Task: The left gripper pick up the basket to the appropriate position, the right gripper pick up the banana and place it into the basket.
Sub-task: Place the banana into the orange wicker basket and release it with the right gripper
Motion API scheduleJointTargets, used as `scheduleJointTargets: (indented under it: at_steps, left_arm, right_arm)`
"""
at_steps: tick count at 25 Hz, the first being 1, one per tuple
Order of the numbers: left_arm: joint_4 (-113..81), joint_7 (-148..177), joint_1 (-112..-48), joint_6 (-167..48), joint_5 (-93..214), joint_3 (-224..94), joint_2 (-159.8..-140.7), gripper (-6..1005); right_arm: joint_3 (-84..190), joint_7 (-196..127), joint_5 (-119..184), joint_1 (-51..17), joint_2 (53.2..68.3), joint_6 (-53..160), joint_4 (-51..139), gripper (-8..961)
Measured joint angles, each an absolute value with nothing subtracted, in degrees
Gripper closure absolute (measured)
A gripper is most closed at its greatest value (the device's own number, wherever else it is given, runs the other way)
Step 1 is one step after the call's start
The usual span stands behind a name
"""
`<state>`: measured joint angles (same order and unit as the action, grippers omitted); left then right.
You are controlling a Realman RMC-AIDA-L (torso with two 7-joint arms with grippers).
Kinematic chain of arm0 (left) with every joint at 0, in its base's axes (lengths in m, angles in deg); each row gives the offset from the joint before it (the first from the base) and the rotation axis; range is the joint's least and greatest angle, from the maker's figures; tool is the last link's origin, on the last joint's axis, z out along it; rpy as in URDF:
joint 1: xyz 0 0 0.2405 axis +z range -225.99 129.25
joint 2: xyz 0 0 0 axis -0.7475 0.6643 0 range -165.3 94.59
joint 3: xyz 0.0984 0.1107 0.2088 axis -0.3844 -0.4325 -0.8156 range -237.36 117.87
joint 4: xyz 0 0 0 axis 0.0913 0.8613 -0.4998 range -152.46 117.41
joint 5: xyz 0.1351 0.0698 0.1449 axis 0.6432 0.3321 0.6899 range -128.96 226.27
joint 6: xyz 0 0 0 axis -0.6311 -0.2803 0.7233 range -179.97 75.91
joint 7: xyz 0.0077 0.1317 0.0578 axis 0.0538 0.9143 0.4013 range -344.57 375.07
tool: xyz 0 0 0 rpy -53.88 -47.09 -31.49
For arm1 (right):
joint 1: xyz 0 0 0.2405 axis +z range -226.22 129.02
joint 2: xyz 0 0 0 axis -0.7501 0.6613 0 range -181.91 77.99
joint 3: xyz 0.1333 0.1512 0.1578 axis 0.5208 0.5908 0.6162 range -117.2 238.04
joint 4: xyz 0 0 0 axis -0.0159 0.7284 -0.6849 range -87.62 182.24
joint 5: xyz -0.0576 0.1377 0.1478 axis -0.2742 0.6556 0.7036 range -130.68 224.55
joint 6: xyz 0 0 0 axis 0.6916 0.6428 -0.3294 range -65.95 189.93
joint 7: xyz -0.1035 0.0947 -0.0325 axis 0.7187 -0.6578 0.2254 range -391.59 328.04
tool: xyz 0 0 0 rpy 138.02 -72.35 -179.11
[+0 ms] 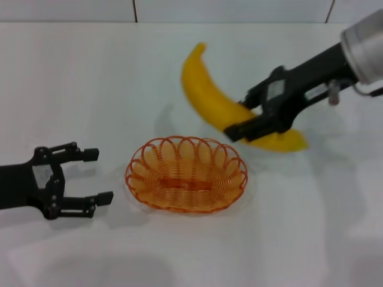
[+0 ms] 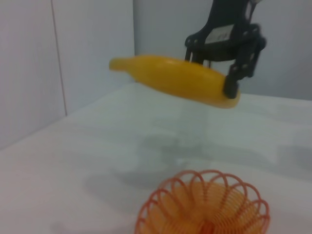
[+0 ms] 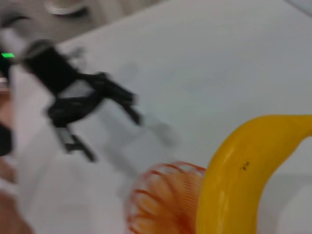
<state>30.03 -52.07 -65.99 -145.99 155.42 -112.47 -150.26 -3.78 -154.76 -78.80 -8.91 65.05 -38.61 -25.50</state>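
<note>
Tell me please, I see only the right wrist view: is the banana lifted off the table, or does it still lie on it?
Observer: Lifted. In the left wrist view the banana hangs in the air above the table, clamped by the right gripper.
Operator: Is it over the basket already?
Observer: Not fully. In the head view the banana is beyond the orange wire basket, toward the far right.
Operator: Does the left gripper hold the basket?
Observer: No. The left gripper is open, beside the basket, not touching.

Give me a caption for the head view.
Right hand holds banana above the table, behind the basket; left hand open beside it.
</note>
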Motion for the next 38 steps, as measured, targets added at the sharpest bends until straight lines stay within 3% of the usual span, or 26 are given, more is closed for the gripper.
scheduleJointTargets:
  at_steps: [9, 36, 38]
  left_arm:
    - [29.9, -51.6, -65.7, -147.3, 158.0, -111.8, -150.18, 92]
    - [28.4, -51.5, -67.2, -146.6, 158.1, -111.9, -150.13, 91]
    - [28.4, -51.5, -67.2, -146.6, 158.1, -111.9, -150.13, 91]
  right_arm:
    - [-21.0, -148.3, -72.6, -12.8, 65.21, -26.7, -22.3, 377]
    - [-24.5, -149.7, -70.6, -3.5, 64.9, -23.4, -7.1, 338]
    - [-24.2, -149.7, -70.7, -3.5, 64.85, -23.5, -7.1, 270]
